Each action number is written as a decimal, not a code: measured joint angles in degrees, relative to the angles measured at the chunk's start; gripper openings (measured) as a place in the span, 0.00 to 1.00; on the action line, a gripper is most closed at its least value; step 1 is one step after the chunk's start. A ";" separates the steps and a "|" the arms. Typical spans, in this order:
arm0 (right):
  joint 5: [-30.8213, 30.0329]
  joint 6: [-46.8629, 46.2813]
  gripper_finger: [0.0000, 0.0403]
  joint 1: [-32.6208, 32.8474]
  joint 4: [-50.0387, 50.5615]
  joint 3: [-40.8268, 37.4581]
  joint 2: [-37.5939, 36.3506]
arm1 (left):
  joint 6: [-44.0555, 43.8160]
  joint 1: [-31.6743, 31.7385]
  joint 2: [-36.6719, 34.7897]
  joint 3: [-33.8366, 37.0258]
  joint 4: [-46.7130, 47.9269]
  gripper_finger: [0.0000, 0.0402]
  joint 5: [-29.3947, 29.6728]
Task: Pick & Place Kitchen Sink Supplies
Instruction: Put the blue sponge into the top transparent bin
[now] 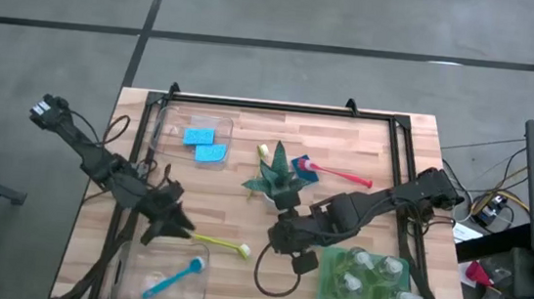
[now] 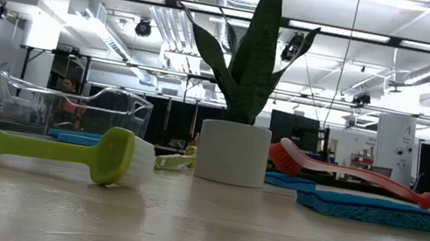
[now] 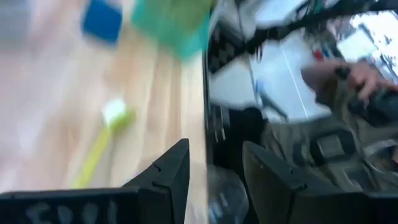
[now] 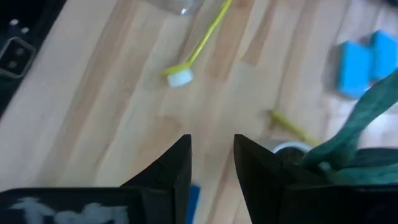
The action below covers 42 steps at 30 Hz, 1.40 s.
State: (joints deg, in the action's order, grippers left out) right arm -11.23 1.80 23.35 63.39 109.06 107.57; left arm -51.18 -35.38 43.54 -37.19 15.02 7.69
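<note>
Clear plastic bins sit on our left side of the wooden table (image 1: 365, 149): the far bin (image 1: 167, 120) holds two flat blue sponges (image 1: 205, 144), the near bin (image 1: 127, 278) a slim blue brush (image 1: 174, 279), while the green tray (image 1: 327, 295) by our right arm carries the clear pump bottles (image 1: 373, 277). A yellow-green brush (image 1: 221, 244) lies loose between the arms, and a red brush (image 1: 338, 173) and blue sponge (image 1: 306, 171) lie beside the plant (image 1: 274, 175) in its white pot. Our left gripper (image 3: 214, 180) and right gripper (image 4: 211, 165) both hover with fingers parted, holding nothing.
</note>
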 joint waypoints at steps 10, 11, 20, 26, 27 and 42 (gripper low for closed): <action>2.93 -8.01 0.24 0.02 1.17 -6.56 0.17 | 32.31 0.00 6.44 0.00 -24.30 0.35 7.89; 2.95 -8.40 0.24 0.00 1.13 -7.95 0.19 | 34.51 0.00 7.14 0.00 -26.59 0.35 8.15; 2.82 -12.63 0.29 -0.15 -4.75 -19.35 0.21 | 47.99 0.02 11.95 0.02 -42.61 0.35 10.60; 2.33 -13.52 0.37 -0.15 -9.69 -25.72 0.21 | 52.48 0.02 13.97 0.02 -49.11 0.35 10.55; 2.25 -13.82 0.39 -0.18 -9.95 -26.58 0.21 | 52.48 0.02 14.18 0.02 -49.11 0.35 10.55; 2.36 -15.36 0.47 -0.55 -22.33 -37.85 0.26 | 52.48 0.02 16.13 0.02 -49.51 0.35 10.40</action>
State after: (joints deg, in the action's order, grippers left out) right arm -8.87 -13.56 22.81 41.06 71.21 107.83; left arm 1.30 -35.35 59.67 -37.17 -34.48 18.09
